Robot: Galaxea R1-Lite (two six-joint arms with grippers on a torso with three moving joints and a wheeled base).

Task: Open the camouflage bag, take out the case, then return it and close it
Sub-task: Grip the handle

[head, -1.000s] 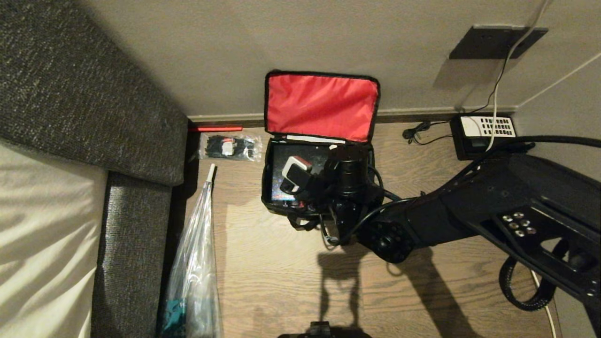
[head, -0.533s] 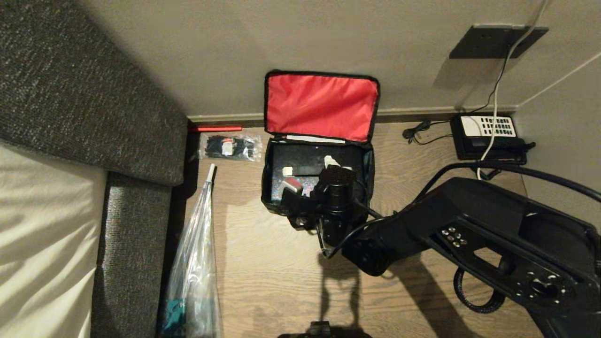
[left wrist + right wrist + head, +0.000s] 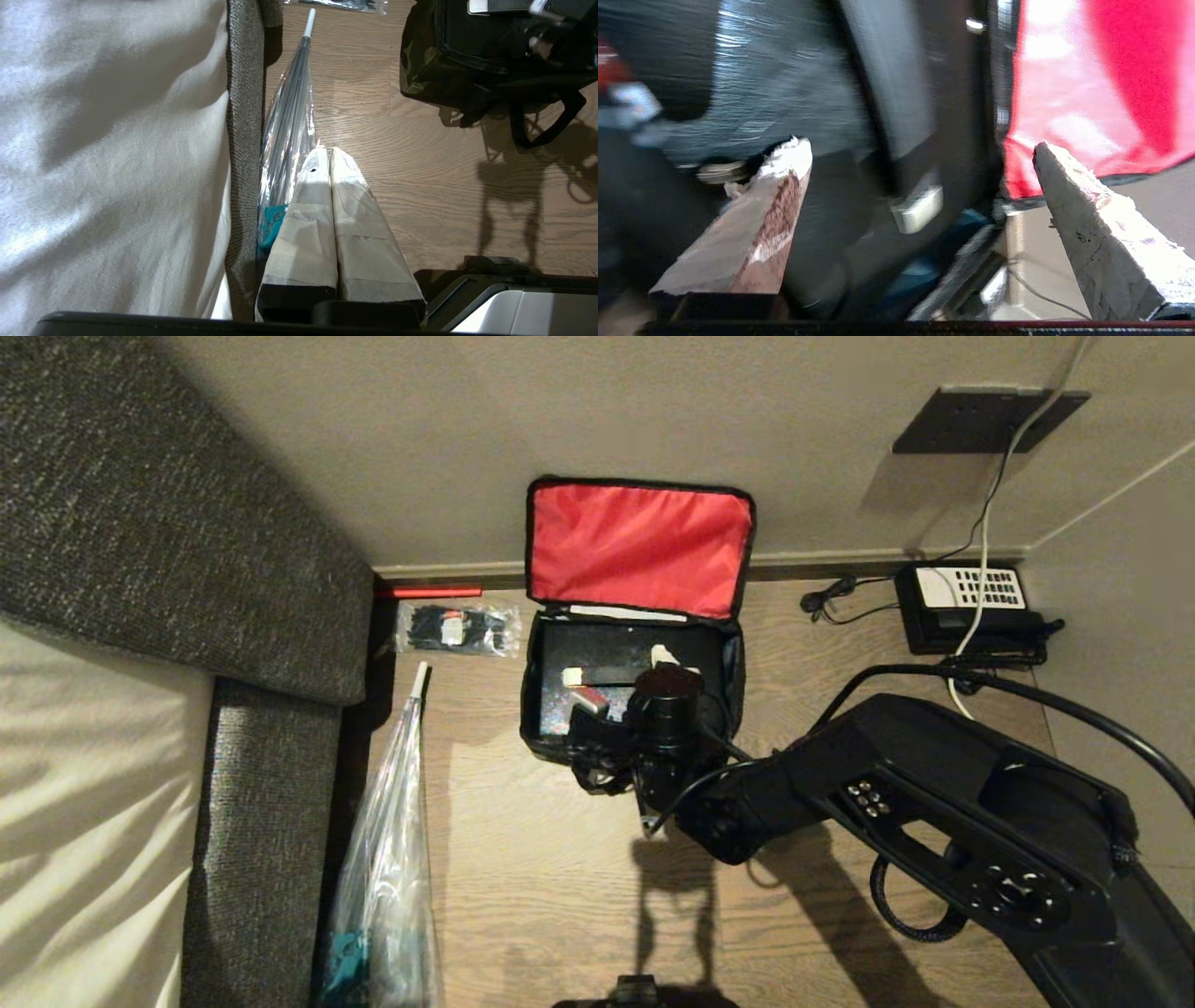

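I find the black rigid case lying inside the open red-lined camouflage bag, my right gripper spread empty above it; I judge gripping the case to lift it out is next.

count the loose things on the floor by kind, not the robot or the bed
Bags: 1, camouflage bag, lid open
Cases: 1, case inside it
Umbrellas: 1, clear umbrella
Packets: 1, packet of black ties
Telephones: 1, telephone
Sticks: 1, red stick
Total: 6
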